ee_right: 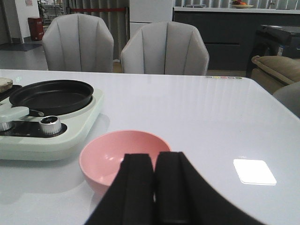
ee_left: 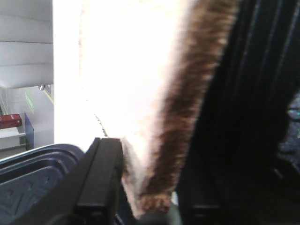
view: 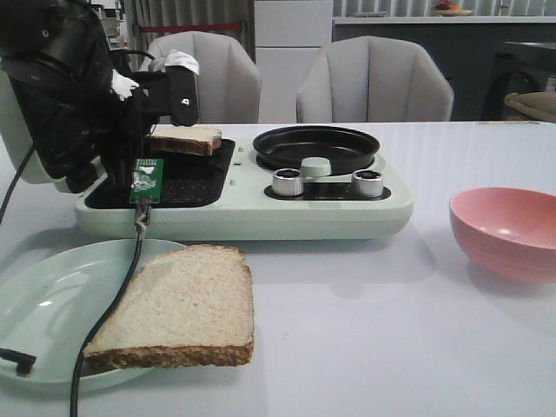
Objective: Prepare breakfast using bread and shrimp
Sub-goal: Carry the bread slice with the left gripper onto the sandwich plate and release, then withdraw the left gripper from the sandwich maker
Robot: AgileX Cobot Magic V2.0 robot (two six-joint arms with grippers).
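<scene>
One bread slice [view: 184, 139] lies on the black grill plate [view: 187, 182] of the pale green appliance [view: 261, 213]. My left gripper [view: 149, 137] is opening at its edge. In the left wrist view the gripper [ee_left: 152, 187] is letting go of this slice [ee_left: 140, 93], with its brown crust between its black fingers [ee_left: 101, 178]. The second bread slice [view: 178, 304] lies on a pale green plate [view: 43, 295] at the front left. My right gripper [ee_right: 154, 161] is shut and empty, above a pink bowl [ee_right: 117, 152]. No shrimp is in view.
A round black pan [view: 314, 146] sits on the appliance's right half, with two silver knobs [view: 287, 182] and a pale green knob [view: 315, 166] in front. The pink bowl [view: 508, 228] stands at the right. Two grey chairs [view: 373, 82] stand behind the table.
</scene>
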